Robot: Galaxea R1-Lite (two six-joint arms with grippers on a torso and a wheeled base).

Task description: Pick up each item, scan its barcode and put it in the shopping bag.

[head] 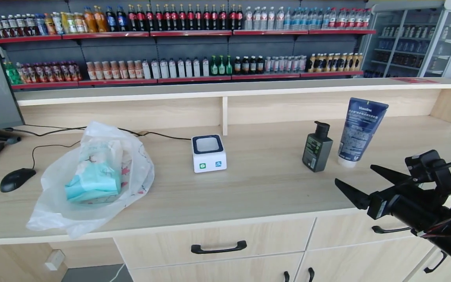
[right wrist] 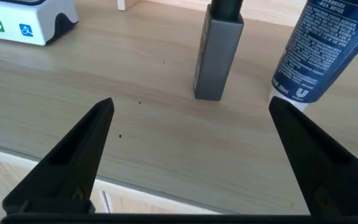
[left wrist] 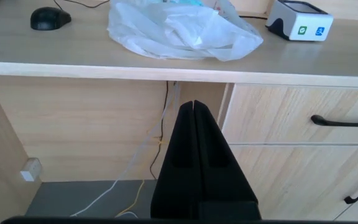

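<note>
**Right pincer wide open before the two items on the worktop**

The right pincer (head: 354, 175) hangs at the front edge of the worktop (head: 249, 188), its two black fingers spread wide and holding nothing. In the right wrist view this pincer (right wrist: 189, 104) faces the dark green pump bottle (right wrist: 219, 56) and the blue tube (right wrist: 328, 50), apart from both.

The pump bottle (head: 317, 150) stands upright just beside the tube (head: 360, 129), which stands on its white cap. To the robot's left of them sits the white barcode scanner (head: 208, 152), window up. Further left lies the translucent shopping bag (head: 53, 211), slumped on the worktop with a teal packet (head: 92, 176) inside. A black mouse (head: 17, 179) rests near it.

The left pincer (left wrist: 193, 106) is out from the worktop edge, in front of the cabinet, fingers pressed together and empty.
</note>
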